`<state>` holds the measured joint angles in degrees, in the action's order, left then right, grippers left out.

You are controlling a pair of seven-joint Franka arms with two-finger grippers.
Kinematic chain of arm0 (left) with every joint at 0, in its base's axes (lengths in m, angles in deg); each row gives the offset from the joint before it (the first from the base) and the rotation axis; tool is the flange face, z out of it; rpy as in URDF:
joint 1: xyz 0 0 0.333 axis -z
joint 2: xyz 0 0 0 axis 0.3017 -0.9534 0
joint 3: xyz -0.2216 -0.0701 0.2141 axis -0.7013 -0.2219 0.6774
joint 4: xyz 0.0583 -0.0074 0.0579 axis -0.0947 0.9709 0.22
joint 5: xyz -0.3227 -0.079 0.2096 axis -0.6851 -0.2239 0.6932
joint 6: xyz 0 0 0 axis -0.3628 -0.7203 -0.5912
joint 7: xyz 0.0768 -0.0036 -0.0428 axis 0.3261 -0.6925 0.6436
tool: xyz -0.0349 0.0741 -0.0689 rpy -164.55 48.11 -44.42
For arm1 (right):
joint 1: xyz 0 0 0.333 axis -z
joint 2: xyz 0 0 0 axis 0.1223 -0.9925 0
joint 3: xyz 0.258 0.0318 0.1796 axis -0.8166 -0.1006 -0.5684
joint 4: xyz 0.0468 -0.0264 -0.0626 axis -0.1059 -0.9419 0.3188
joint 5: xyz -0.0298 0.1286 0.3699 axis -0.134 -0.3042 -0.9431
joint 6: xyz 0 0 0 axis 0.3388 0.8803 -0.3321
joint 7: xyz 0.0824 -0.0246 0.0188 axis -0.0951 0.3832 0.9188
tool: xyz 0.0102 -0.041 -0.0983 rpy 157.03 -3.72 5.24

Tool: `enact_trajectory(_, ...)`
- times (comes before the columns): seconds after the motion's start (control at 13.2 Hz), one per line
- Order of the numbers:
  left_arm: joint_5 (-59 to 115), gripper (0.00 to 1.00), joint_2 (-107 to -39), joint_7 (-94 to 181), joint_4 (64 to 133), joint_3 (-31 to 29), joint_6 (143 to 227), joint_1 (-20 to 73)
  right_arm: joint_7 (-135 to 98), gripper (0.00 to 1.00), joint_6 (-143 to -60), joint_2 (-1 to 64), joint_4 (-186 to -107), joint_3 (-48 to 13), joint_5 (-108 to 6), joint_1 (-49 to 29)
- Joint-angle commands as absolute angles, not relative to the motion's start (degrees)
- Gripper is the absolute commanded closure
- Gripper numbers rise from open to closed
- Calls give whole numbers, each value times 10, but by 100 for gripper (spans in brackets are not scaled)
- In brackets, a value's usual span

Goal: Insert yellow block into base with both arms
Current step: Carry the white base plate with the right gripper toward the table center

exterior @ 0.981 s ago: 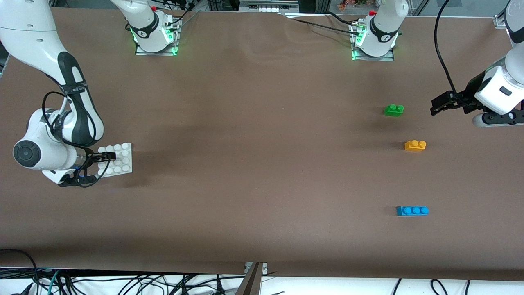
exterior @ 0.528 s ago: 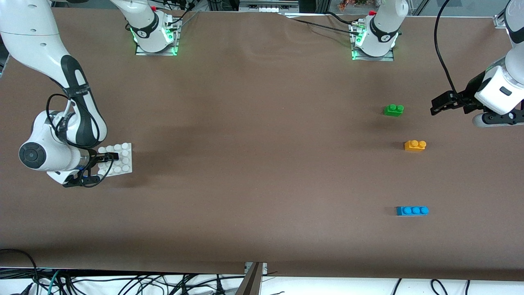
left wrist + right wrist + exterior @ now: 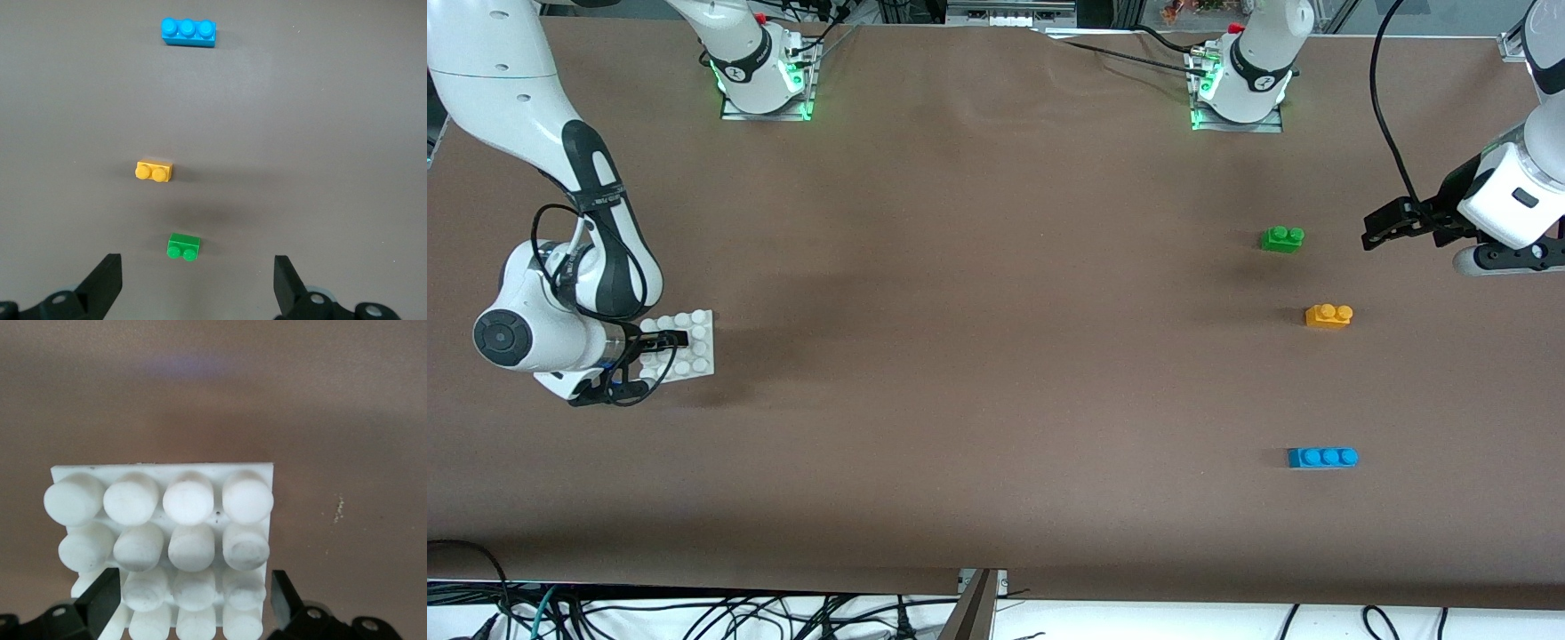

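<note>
The yellow block (image 3: 1328, 316) (image 3: 155, 172) lies on the table toward the left arm's end, between a green brick (image 3: 1282, 238) (image 3: 183, 247) and a blue brick (image 3: 1322, 457) (image 3: 189, 31). My left gripper (image 3: 1371, 233) (image 3: 198, 287) hangs open over bare table beside the green brick, with nothing between its fingers. The white studded base (image 3: 698, 351) (image 3: 167, 503) lies toward the right arm's end. My right gripper (image 3: 669, 339) (image 3: 195, 603) is low over the base's edge, open. Its fingers (image 3: 107, 600) straddle three columns of studs without closing on them.
The brown table cover (image 3: 996, 356) stretches bare between the base and the three bricks. The arm mounts (image 3: 765, 80) stand along the edge farthest from the front camera. Cables (image 3: 694, 613) hang below the nearest table edge.
The right arm has shifted a little toward the base, bringing its gripper further over the studs. The left arm and the bricks have not moved.
</note>
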<state>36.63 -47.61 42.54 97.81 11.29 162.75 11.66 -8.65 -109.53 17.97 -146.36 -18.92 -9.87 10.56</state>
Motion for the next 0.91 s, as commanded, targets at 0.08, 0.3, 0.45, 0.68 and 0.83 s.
enact_trajectory(0.08,357,0,-467,413,986,112,1626,111,-74,0,-1107,171,-1469,-192,-101,108)
enact_trajectory(0.3,357,0,-467,413,986,112,1626,111,-74,0,-1108,167,-1469,-193,-101,107)
enact_trajectory(0.45,357,0,-467,413,986,112,1626,111,-74,0,-1108,166,-1469,-200,-102,108)
enact_trajectory(0.68,357,0,-467,413,986,112,1626,111,-75,0,-1113,158,-1468,-206,-124,107)
enact_trajectory(0.83,357,0,-467,413,986,112,1626,111,-76,0,-1117,154,-1468,-210,-138,102)
